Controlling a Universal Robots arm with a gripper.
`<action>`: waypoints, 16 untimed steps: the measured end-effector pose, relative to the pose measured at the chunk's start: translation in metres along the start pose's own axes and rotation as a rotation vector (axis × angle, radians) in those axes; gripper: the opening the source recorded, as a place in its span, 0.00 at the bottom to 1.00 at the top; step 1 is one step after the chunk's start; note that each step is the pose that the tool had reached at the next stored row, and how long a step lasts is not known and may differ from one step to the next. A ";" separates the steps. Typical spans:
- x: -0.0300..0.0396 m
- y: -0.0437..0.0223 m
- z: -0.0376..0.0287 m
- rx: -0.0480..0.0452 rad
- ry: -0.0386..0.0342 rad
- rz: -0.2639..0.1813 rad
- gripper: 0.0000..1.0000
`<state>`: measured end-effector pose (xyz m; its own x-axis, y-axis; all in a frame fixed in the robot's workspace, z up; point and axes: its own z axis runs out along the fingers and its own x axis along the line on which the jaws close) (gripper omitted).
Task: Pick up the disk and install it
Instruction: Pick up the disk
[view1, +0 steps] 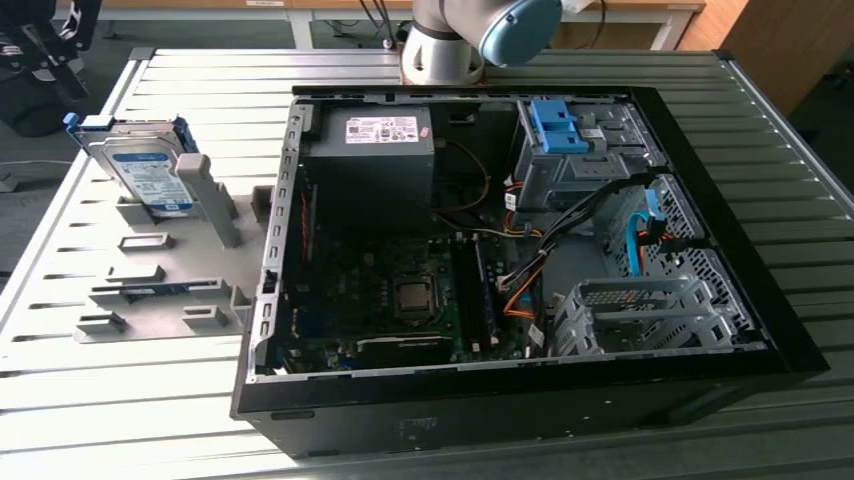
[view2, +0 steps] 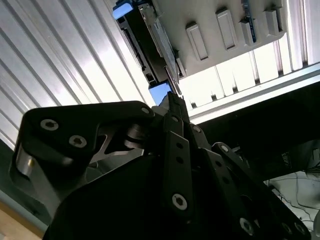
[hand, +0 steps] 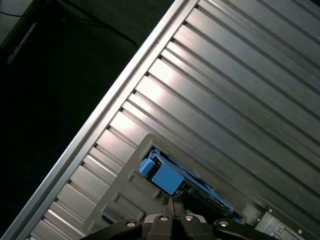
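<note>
Disk in stand (jaws seemingly closed)

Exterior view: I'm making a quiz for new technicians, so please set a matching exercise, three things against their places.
Things:
1. disk
2. blue clip
3. processor socket

Places:
A. at the drive cage inside the case
B. on the board inside the case
C. standing in the gray rack on the table

Pairs: 1-C, 2-A, 3-B.
</note>
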<state>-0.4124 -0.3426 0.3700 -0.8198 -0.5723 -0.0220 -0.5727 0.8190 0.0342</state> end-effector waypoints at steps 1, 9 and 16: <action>0.0000 0.0000 0.0000 -0.0002 0.0002 -0.007 0.11; 0.0000 0.0000 0.0000 -0.0014 0.0021 -0.063 0.11; 0.0000 0.0000 0.0001 -0.0025 0.0037 -0.113 0.11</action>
<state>-0.4124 -0.3426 0.3699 -0.7499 -0.6611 -0.0221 -0.6615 0.7492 0.0342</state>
